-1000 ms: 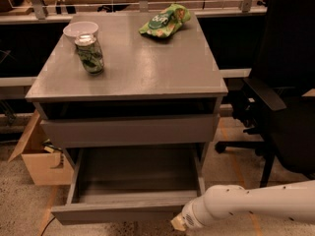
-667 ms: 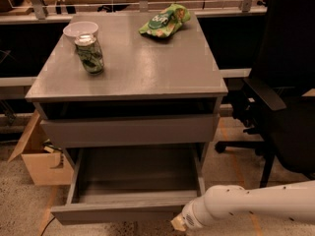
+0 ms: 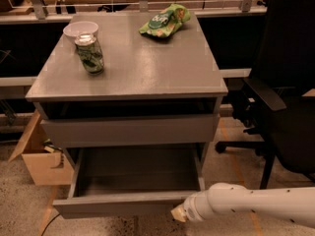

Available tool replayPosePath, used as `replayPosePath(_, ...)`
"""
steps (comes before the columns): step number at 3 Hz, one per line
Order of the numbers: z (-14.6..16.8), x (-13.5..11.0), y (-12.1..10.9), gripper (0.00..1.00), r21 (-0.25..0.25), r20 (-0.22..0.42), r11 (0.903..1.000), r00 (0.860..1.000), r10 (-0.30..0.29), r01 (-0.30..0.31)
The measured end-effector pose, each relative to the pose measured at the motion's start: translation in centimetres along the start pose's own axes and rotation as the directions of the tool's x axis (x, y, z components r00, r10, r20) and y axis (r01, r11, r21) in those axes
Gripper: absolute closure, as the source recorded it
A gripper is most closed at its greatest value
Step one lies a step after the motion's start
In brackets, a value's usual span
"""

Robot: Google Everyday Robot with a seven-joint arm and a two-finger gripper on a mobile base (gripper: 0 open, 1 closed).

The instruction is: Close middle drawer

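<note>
Gripper point(image 3: 178, 213), its spread impossible to tell, stays just beside the right front corner of the middle drawer point(image 3: 118, 204), which sits pulled out slightly less far than 1 second ago, so closing is under way.

The middle drawer point(image 3: 118, 205) has slid back a tiny bit under the table point(image 3: 133, 68). The pincer point(image 3: 178, 213), down at the right end of the drawer's front, has moved in with it, a little closer to the table now.
</note>
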State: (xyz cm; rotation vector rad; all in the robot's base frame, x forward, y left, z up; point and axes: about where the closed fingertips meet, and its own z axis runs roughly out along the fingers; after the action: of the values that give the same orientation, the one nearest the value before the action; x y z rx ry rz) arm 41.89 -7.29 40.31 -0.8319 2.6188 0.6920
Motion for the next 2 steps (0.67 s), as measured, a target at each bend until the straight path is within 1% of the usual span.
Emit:
replayPosePath(1,0.8,-2.4,-1.3,1.0,0.026,0.052,0.9991,0.998,-0.035,0.033)
replayPosePath(2,1.6,-5.5,-2.9,1.0,0.067,0.112,0.9956,0.991,-0.073,0.066)
